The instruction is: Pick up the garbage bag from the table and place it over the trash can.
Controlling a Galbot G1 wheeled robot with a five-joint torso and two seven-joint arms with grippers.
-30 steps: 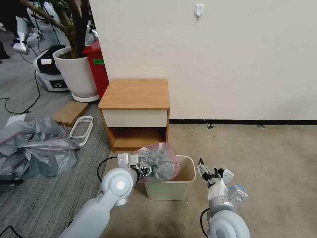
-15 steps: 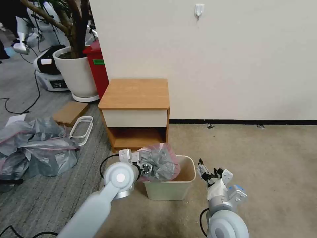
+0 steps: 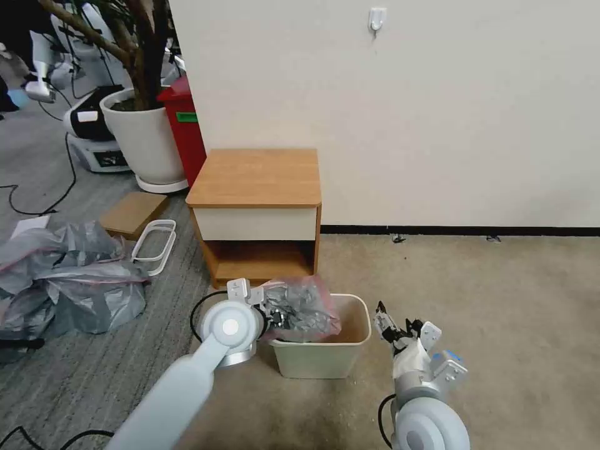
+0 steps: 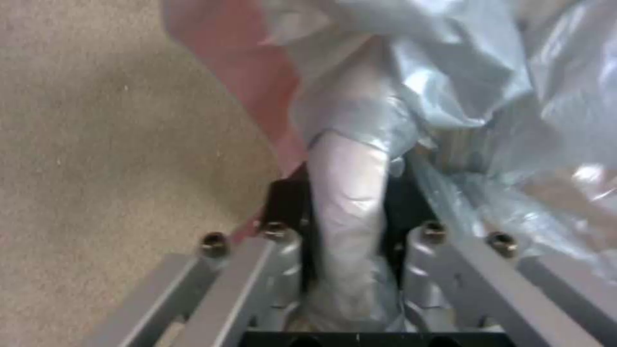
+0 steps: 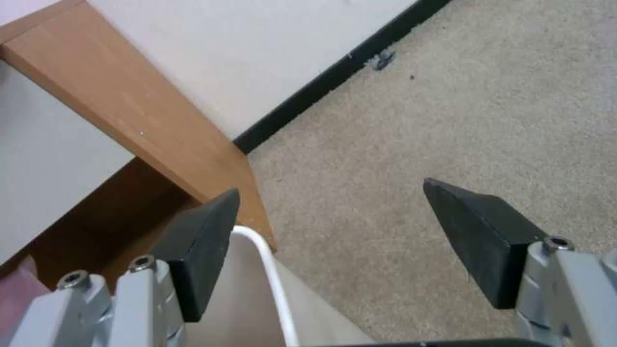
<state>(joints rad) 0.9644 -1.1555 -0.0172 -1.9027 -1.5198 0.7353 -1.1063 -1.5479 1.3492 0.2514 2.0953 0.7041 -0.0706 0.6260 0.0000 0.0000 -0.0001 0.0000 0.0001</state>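
Resting crumpled on the left half of the trash can [image 3: 325,356], the garbage bag [image 3: 300,309] lies bunched over the can's left rim, grey plastic heaped with its pink-red band showing along the near and far edges. The right half of the can's mouth stands uncovered. The left gripper [image 3: 275,319] sits at the can's left rim with its fingers pinched on a twisted fold of the bag; in the left wrist view that fold [image 4: 347,193] runs straight between the dark pads, and more grey and pink plastic billows beyond them. The left arm reaches in from the can's near left side. The right gripper [image 3: 394,325] hangs just to the right of the can, apart from the bag, fingers spread wide and holding nothing; the right wrist view shows the two black pads [image 5: 199,250] far apart, the can's white rim beside one of them. Behind the can stands the table [image 3: 256,178]. A heap of grey bags [image 3: 62,281] lies well to the can's left.
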